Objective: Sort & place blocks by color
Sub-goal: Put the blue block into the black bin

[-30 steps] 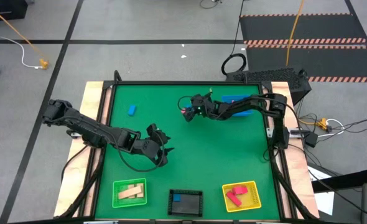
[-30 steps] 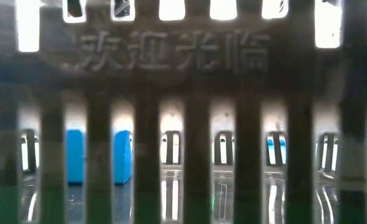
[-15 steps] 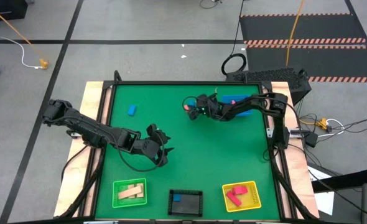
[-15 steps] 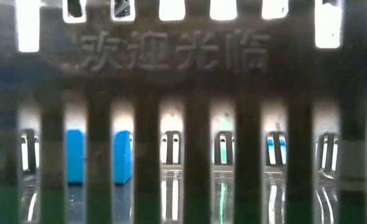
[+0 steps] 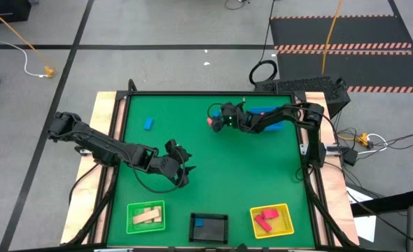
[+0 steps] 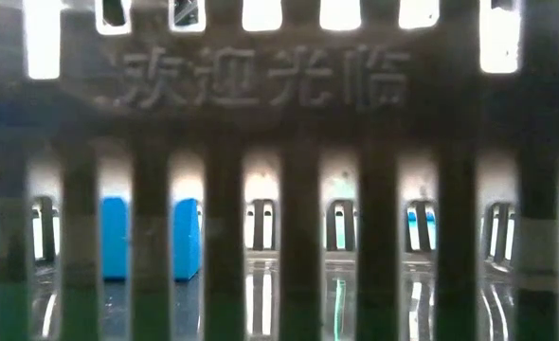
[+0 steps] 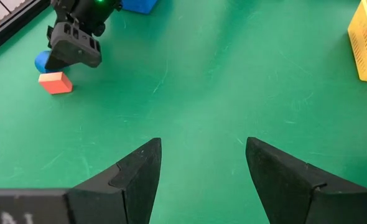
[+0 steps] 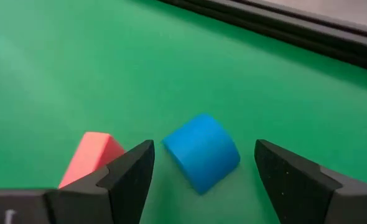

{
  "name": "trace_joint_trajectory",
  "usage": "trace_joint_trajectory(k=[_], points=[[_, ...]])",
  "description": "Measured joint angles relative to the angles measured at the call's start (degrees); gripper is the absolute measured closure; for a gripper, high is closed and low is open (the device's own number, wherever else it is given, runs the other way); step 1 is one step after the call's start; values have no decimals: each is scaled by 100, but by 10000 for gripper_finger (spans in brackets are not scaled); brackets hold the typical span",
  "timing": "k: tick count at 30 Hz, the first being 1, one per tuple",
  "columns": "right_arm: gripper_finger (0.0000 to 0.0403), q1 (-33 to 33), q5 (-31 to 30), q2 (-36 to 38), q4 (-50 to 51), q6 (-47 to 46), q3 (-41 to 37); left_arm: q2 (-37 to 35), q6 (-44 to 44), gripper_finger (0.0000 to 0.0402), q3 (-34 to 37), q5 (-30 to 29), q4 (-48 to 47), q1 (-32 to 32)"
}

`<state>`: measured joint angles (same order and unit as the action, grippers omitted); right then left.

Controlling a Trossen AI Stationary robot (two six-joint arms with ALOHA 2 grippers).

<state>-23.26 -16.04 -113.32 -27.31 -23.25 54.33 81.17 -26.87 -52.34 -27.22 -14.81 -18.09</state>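
On the green mat, label by label:

Right gripper: right gripper sat low at the mat's far middle, fingers spread wide and holding nothing.
Between its fingers: a rounded blue block lay on the mat in the gap, touching neither finger as far as could be seen.
Beside it: a red block lay just next to the blue one, partly hidden behind one finger; from the left wrist both showed close by the right gripper's tip, the red block in full and the blue one half hidden.
Left gripper: left gripper hovered over bare mat at the left middle, fingers apart and empty.
Loose block: another blue block lay alone at the far left of the mat, well apart from both grippers.
Blue tray: flat blue tray lay at the far right, mostly under the right arm.
Green tray: green tray at the near edge held tan blocks.
Black tray: black tray at the near middle held one blue block.
Yellow tray: yellow tray at the near right held red blocks.
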Motion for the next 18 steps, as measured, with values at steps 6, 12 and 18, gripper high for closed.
trace_joint_trajectory(k=[6, 12, 18], points=[[133, 1, 135, 0, 68, 14, 0, 0, -26, 167, 0, 0, 2, 0], [152, 1, 132, 2, 306, 54, 7, 0, -26, 167, 0, 0, 0, 0], [234, -1, 105, 5, 370, -63, 9, 0, -11, 167, 0, 2, 0, 0]])
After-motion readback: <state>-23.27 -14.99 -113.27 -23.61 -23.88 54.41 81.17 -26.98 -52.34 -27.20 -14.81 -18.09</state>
